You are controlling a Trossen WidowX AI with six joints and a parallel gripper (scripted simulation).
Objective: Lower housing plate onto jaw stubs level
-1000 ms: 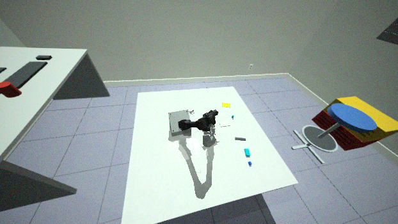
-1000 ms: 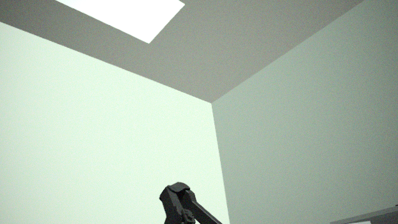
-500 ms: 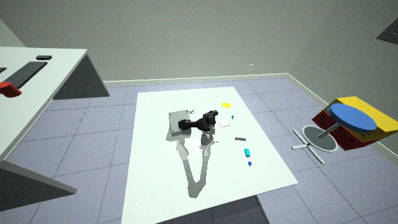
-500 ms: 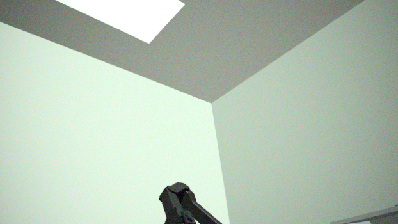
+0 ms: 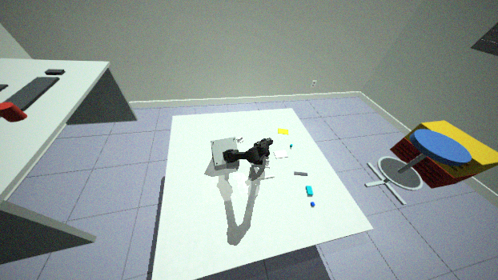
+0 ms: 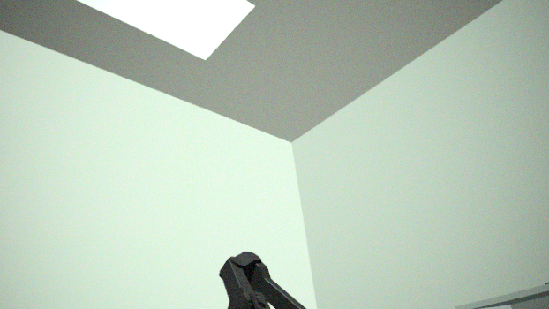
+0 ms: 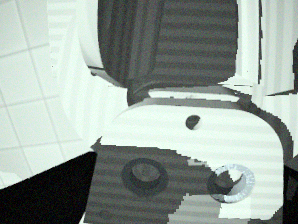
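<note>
The pale housing plate (image 7: 245, 120) fills the lower part of the wrist view. It has a small hole near its far edge and two ringed round holes nearer me. My gripper (image 7: 184, 167) is shut on the plate, with dark finger parts at the lower left and right edges. Beyond the plate's far edge lies a larger part with a shadowed, striped surface (image 7: 195, 50). The jaws, pins and stubs cannot be made out clearly. Whether the plate touches the stubs or sits level cannot be told. The exterior view shows only part of the arm.
The arm stands on a grey base plate (image 5: 218, 150) on the white table (image 5: 192, 224). To its right lie a yellow card (image 5: 283, 131), a white square (image 5: 281, 154), a small teal ball (image 5: 291, 146), a grey bar (image 5: 300, 174), a teal block (image 5: 309, 190) and a blue ball (image 5: 312, 204).
</note>
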